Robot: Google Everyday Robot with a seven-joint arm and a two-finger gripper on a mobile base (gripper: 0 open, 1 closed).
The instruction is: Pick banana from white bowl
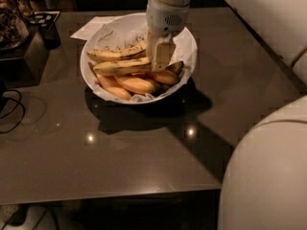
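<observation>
The white bowl (pixel 188 41) stands on the dark table, lined with crumpled white paper and holding several bananas. The banana (pixel 120 67) is the longest one, fairly straight and dark-speckled, lying across the bowl's middle. A shorter curved speckled banana (pixel 116 53) lies behind it, and smooth orange-yellow bananas (pixel 134 84) lie in front. My gripper (pixel 159 57) reaches straight down from above into the bowl's right half, right at the banana's right part, and hides that stretch of it.
The dark glossy table (pixel 120 152) has its front edge near the bottom. A white paper sheet (pixel 91 28) lies behind the bowl. A dark box (pixel 29 47) and a black cable (pixel 14 109) are at the left. My robot's white body (pixel 268 176) fills the lower right.
</observation>
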